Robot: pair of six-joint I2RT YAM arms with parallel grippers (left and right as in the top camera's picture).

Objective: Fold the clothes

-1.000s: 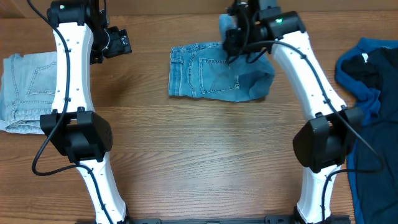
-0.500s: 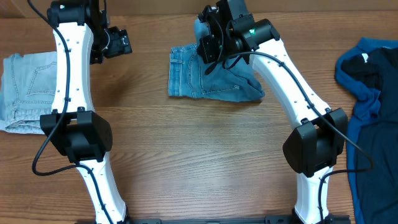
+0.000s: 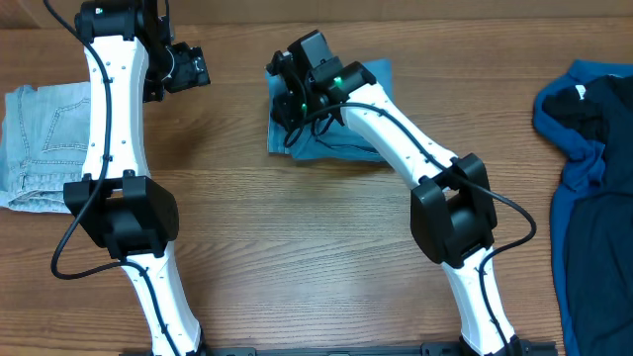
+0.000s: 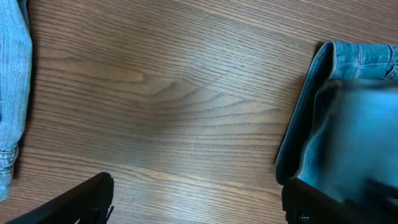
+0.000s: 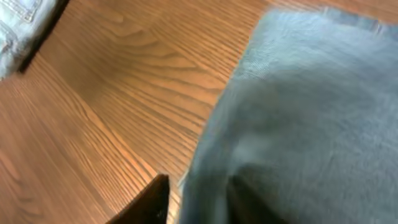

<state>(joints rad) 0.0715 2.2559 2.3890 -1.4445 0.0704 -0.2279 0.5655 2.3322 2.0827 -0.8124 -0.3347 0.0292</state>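
Observation:
The mid-blue jeans [image 3: 341,148] lie folded at the table's back centre, one end laid leftward over the other. My right gripper [image 3: 292,97] hovers low over their left edge. In the right wrist view the denim [image 5: 311,112] drapes across the jaws; one dark finger [image 5: 152,199] stands parted from the fold, a strip of wood showing between, so my right gripper [image 5: 199,202] looks open. The other finger shows dark in front of the cloth. My left gripper [image 3: 185,67] is open over bare wood, left of the jeans [image 4: 348,56], its fingertips [image 4: 93,199] wide apart.
Pale washed-denim jeans [image 3: 40,148] lie folded at the table's left edge and show at the left border [image 4: 12,93] of the left wrist view. A deep-blue top [image 3: 593,158] lies crumpled along the right edge. Both arm bases stand at the front.
My right gripper has swept leftward across the jeans, carrying their right end over onto the left end, and its jaws have parted. The left arm has not moved.

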